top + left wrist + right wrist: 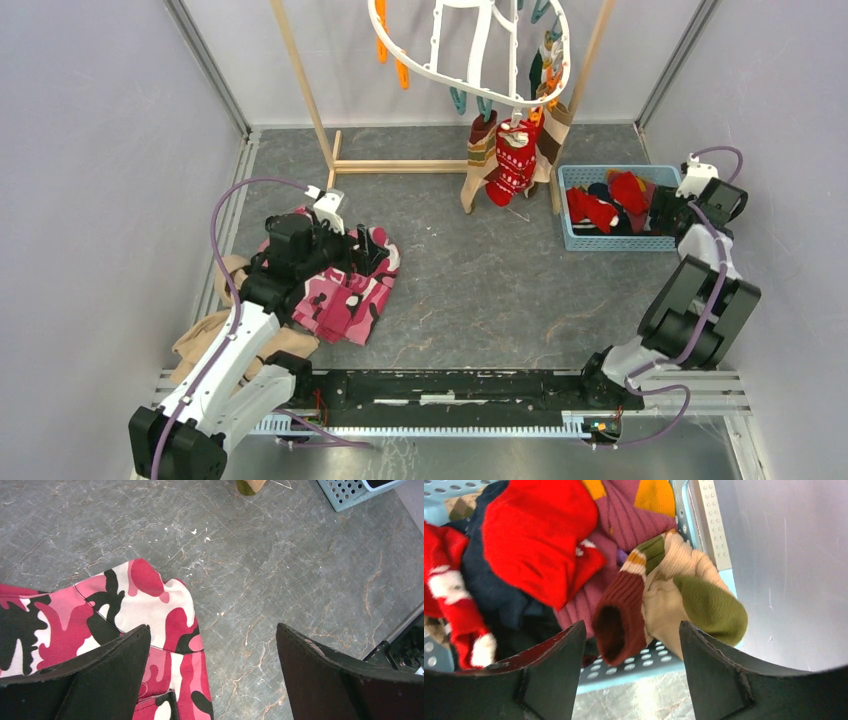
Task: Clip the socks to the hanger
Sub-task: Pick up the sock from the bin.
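**as the right hand settles over the basket, a sock pick is in hand**

while the hanger [432,72] hangs high at the far side of the surface [470,290], the step under way looks like fetching the next of the socks [610,205] from the blue basket [610,243]. the right hand [631,625] sits low at the basket's rim. its jaws are spread to either side of the brown cuff of a tan-striped sock [674,595] and are not yet pinching it. the next move calls for a firm nip on that cuff alone, clear of the purple-maroon sock beside it. then comes a lift across to a free clip, which i judge the harder part.

the left hand [212,627] is spread wide and holds nothing, hovering over the edge of the pink camouflage cloth [145,600], well apart from basket and hanger.

counted:
- hanger: one
- basket: one
- hands: two
- socks clipped up: a red patterned sock [515,160] and a tan hanging sock [480,165], with perhaps a third behind them, though i cannot tell
- socks in the basket: at least five show, and the heap hides the rest
- clips: orange and teal, too overlapped to count
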